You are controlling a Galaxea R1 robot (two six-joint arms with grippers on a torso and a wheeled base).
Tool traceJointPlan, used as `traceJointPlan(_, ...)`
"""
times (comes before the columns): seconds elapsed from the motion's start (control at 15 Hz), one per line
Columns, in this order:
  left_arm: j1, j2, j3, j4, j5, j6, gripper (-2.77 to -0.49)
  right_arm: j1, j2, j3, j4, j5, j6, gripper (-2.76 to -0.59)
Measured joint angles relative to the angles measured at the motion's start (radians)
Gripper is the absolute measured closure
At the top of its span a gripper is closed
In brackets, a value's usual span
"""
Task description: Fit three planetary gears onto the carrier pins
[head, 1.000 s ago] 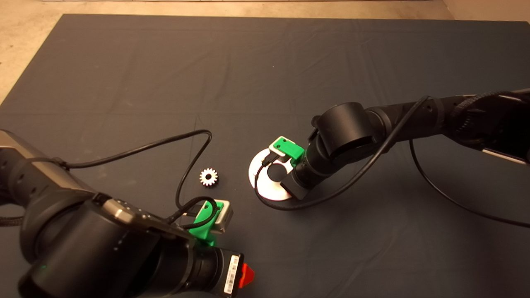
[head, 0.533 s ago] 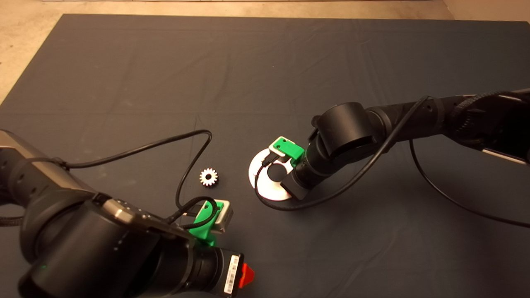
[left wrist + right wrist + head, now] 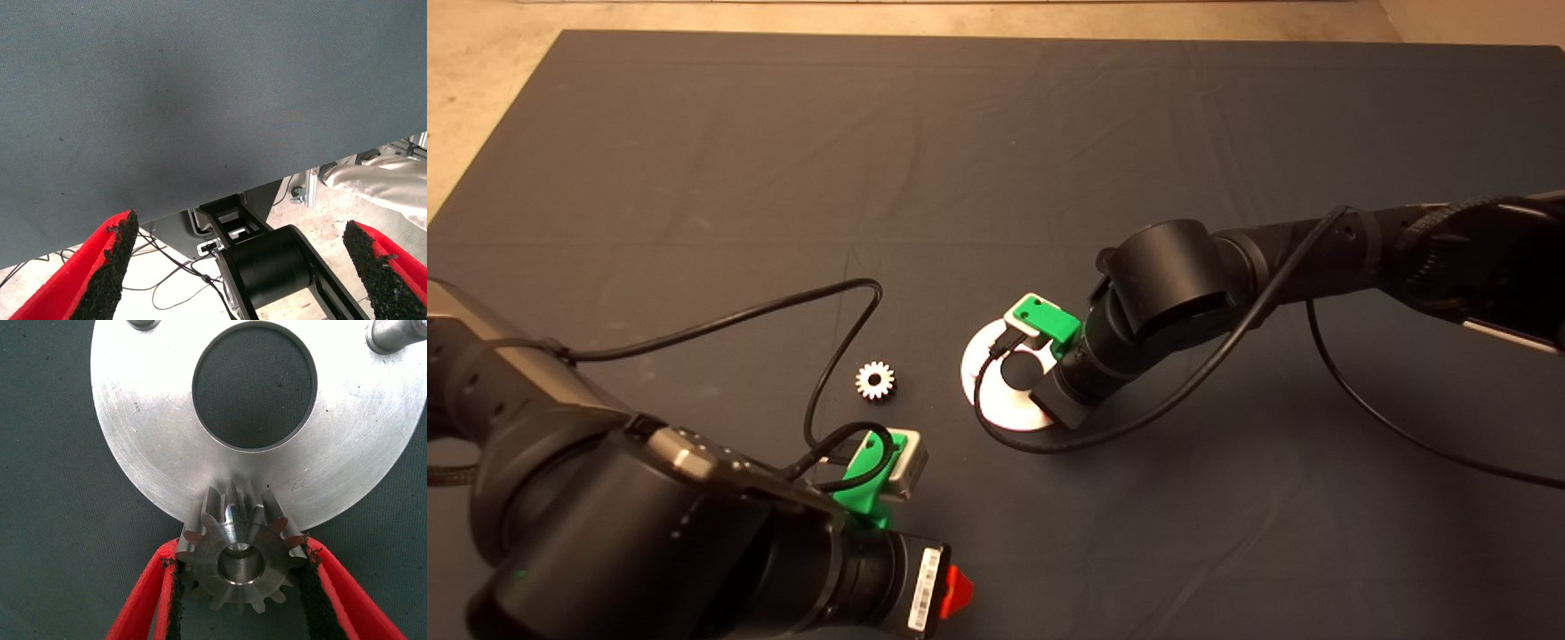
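In the right wrist view, my right gripper (image 3: 240, 548) is shut on a silvery planetary gear (image 3: 230, 513), a black pad against its teeth on each side. The gear sits over the rim of the shiny round disc (image 3: 147, 453). Two carrier pins (image 3: 392, 335) (image 3: 143, 323) stand at the disc's far side. Whether a pin fills the gear's centre hole I cannot tell. A second gear (image 3: 875, 380) lies flat on the mat, left of the disc (image 3: 983, 356). My left gripper (image 3: 243, 230) is parked open and empty at the lower left.
The dark mat (image 3: 996, 160) spreads all around. The left arm's black cable (image 3: 818, 356) loops close past the loose gear. Beyond the mat's edge, the left wrist view shows a black robot base (image 3: 267, 267), pale floor and a person's leg (image 3: 380, 183).
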Motion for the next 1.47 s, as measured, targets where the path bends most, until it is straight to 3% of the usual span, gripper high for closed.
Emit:
traceJointPlan(0.33,0.0,0.0,0.0,0.0,0.0,0.0,-2.19,-0.007,0.0,-0.007,0.0,0.002,-0.008,-1.08)
traceJointPlan(0.67,0.0,0.0,0.0,0.001,0.0,0.0,-2.19,-0.007,0.0,-0.008,0.0,0.003,-0.023,-1.3)
traceJointPlan(1.07,0.0,0.0,0.0,0.003,0.0,0.0,-2.19,-0.007,0.0,-0.009,0.0,0.005,-0.039,-1.74)
traceJointPlan(1.47,0.0,0.0,0.0,0.003,0.0,0.0,-2.19,-0.007,0.0,-0.009,0.0,0.006,-0.041,-1.74)
